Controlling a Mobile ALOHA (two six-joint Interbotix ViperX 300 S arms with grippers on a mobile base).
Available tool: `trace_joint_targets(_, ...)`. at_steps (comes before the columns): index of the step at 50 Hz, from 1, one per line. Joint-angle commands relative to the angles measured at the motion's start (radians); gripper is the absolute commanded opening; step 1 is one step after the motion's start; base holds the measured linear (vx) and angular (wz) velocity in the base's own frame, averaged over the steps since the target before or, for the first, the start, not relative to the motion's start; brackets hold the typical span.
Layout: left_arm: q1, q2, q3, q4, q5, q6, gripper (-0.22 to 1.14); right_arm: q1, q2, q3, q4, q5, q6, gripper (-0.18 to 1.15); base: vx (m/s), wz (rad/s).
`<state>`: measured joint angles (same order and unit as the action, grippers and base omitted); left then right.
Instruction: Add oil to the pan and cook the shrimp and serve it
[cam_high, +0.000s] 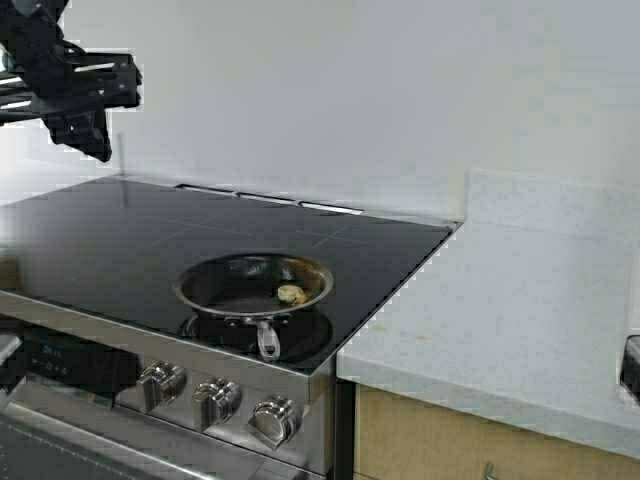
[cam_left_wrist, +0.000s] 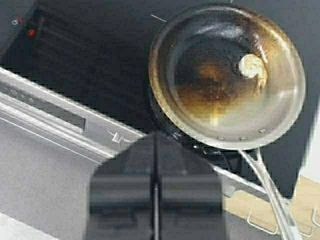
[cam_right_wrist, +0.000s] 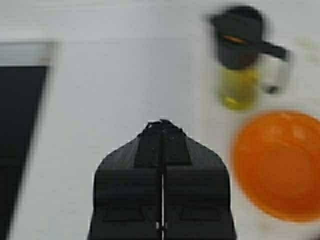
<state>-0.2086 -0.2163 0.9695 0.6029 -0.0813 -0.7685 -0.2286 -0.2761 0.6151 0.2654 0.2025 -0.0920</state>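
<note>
Black glass cooktop (cam_high: 120, 240) with the pan (cam_high: 254, 283) on the front burner, its short silver handle pointing toward the stove knobs (cam_high: 218, 398). Inside of the pan is dark with brownish, glossy patches. One curled shrimp (cam_high: 291, 294), pale yellowish, lies on the pan floor near the wall on the robot's right side, well off centre.

Left gripper (cam_left_wrist: 155, 165) held high above the stove, looking down on the pan; fingers pressed together, nothing between them. In the high view the left arm shows at the upper left, clear of the cooktop.

Right gripper (cam_right_wrist: 161, 131) over the pale countertop (cam_high: 520, 320), fingers likewise closed flat against each other and holding nothing. Beyond it on the counter stand the jug of oil (cam_right_wrist: 239, 85), black lid and handle, yellow-green liquid in its lower part, and just beside it an orange bowl (cam_right_wrist: 281, 165); whether jug and bowl touch is hard to say, the view being smeared.
</note>
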Motion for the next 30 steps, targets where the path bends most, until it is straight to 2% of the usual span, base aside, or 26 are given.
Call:
trace_joint_targets(1,0.000,-0.006,-0.014,0.003,-0.003,0.003,0.02,0.137,-0.084,0.044,-0.003,-0.081,-0.002,0.06,0.00,0.00)
trace_joint_targets(10,0.000,-0.008,-0.015,0.002,-0.005,0.003,0.02,0.385,-0.095,0.110,-0.087,-0.192,-0.008,0.06,0.00,0.00)
trace_joint_targets(16,0.002,-0.012,-0.015,0.002,-0.005,0.003,0.02,0.511,-0.077,0.160,-0.104,-0.245,0.005,0.06,0.00,0.00)
trace_joint_targets(22,0.000,-0.018,-0.015,0.003,-0.005,0.002,0.02,0.597,-0.040,0.219,-0.103,-0.284,0.009,0.06,0.00,0.00)
trace_joint_targets(30,0.000,-0.017,-0.017,0.002,-0.006,0.002,0.02,0.658,0.002,0.262,-0.097,-0.342,0.015,0.06,0.00,0.00)
